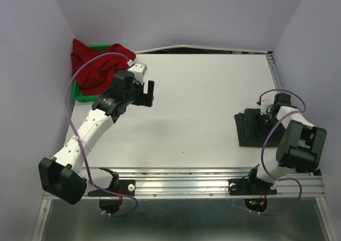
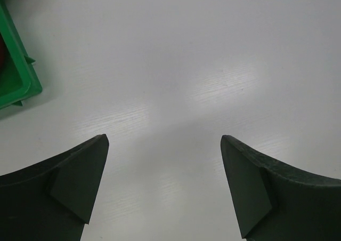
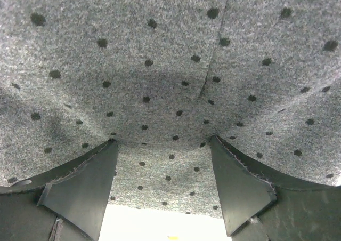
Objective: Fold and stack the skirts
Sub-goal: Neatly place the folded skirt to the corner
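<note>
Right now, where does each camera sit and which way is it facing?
Top: above and behind, looking down at the table; left arm and right arm show, red skirt in the bin.
Left wrist: looks down at table and a bin corner; left gripper open.
Right wrist: close against the dark skirt; right gripper open.
Shared: top and left wrist see the bin; top and right wrist the dark skirt.

Left arm (image 1: 90, 126): stretched forward along the left side, wrist angled downward. Left tool (image 2: 165, 145): fingers spread wide, nothing between them.
Right arm (image 1: 295, 139): elbow folded high, wrist bent downward. Right tool (image 3: 162, 142): fingers parted, apparently pressing down.
</note>
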Robot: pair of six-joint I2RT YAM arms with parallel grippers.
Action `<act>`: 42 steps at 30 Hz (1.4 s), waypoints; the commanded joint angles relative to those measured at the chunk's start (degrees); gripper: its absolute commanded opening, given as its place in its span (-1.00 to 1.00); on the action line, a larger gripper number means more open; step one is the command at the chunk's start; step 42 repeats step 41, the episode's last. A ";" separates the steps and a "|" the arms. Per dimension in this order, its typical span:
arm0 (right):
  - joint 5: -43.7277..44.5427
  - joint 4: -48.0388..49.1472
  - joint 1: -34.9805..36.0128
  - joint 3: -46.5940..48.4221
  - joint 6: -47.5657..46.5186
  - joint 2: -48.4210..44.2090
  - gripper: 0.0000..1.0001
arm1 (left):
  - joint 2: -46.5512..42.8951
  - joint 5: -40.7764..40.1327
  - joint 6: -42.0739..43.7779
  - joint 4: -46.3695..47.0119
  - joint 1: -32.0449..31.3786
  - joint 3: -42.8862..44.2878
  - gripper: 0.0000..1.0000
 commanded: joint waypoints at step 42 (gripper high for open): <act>-21.34 -12.88 21.60 21.36 22.39 -12.90 1.00 | -11.12 6.60 14.87 -0.62 6.45 -8.03 0.97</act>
